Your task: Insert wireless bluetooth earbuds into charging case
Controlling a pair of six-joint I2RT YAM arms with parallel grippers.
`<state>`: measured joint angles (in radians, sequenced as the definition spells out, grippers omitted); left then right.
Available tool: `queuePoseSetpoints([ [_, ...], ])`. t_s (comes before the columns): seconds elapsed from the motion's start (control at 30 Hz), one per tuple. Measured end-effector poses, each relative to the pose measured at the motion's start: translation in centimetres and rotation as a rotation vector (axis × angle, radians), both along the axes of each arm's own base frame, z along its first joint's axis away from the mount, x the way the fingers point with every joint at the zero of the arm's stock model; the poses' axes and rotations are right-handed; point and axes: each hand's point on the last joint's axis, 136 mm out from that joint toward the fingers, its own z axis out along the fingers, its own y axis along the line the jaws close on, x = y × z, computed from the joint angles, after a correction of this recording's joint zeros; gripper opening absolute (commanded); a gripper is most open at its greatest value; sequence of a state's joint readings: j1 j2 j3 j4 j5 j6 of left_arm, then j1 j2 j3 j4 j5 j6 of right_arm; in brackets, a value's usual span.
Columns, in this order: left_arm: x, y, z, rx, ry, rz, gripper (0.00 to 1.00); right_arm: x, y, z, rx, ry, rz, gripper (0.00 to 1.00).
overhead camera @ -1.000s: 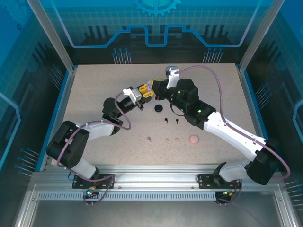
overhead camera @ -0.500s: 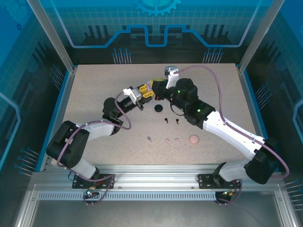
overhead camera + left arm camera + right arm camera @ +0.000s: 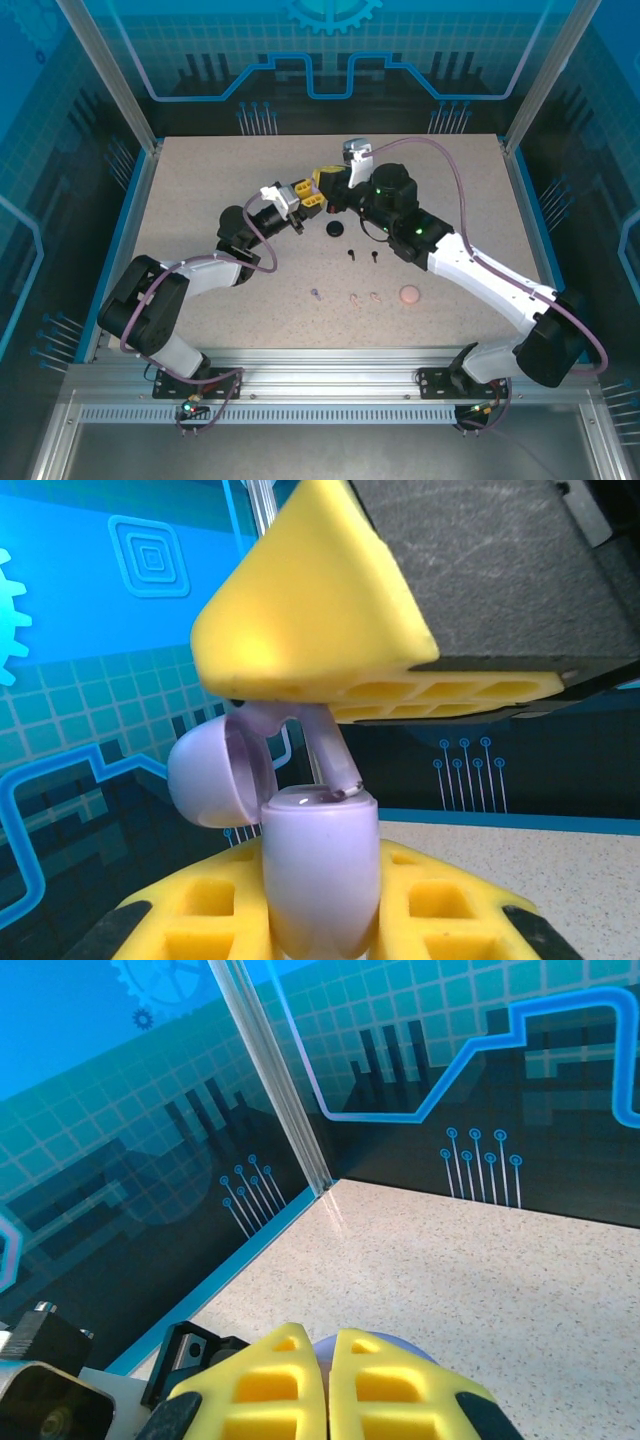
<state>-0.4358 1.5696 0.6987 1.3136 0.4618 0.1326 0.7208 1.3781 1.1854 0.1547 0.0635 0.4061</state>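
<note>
Speckled table point(image 3: 200, 200) | left gripper point(image 3: 320, 925) clamps lilac case point(image 3: 320, 875) | right gripper point(image 3: 327, 1380) pinches earbud point(image 3: 332, 755), stem down

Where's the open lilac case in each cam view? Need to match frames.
Top external: round lilac plastic charging case, mostly hidden between left claw and right claw.
Left wrist: bottom centre, lid open leftward, between yellow pads, lilac earbud entering.
Right wrist: likely the lilac sliver above yellow fingertips.
Shared landmark: speckled tabletop.

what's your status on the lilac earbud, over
Left pincer shut on open lilac case. Right pincer shut on lilac earbud, stem at case opening. Nothing in the way.
</note>
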Motion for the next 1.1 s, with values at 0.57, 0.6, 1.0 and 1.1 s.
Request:
queuePoseSetpoints([
  [0.57, -0.1, -0.3, -0.3, 0.007, 0.015, -0.01, 0.0, -0.3, -0.6, -0.3, 0.008, 0.012, 0.008, 0.04],
  [0.6, -0.2, -0.4, -0.3, 0.007, 0.014, -0.012, 0.0, -0.3, -0.8, -0.4, 0.007, 0.014, 0.004, 0.04],
  [1.0, -0.1, -0.4, -0.6, 0.014, 0.027, -0.015, 0.0, 0.1, -1.4, -1.1, 0.002, 0.023, -0.002, 0.04],
  [1.1, -0.1, -0.4, -0.6, 0.013, 0.027, -0.015, 0.0, 0.1, -1.4, -1.0, 0.006, 0.021, 0.003, 0.04],
])
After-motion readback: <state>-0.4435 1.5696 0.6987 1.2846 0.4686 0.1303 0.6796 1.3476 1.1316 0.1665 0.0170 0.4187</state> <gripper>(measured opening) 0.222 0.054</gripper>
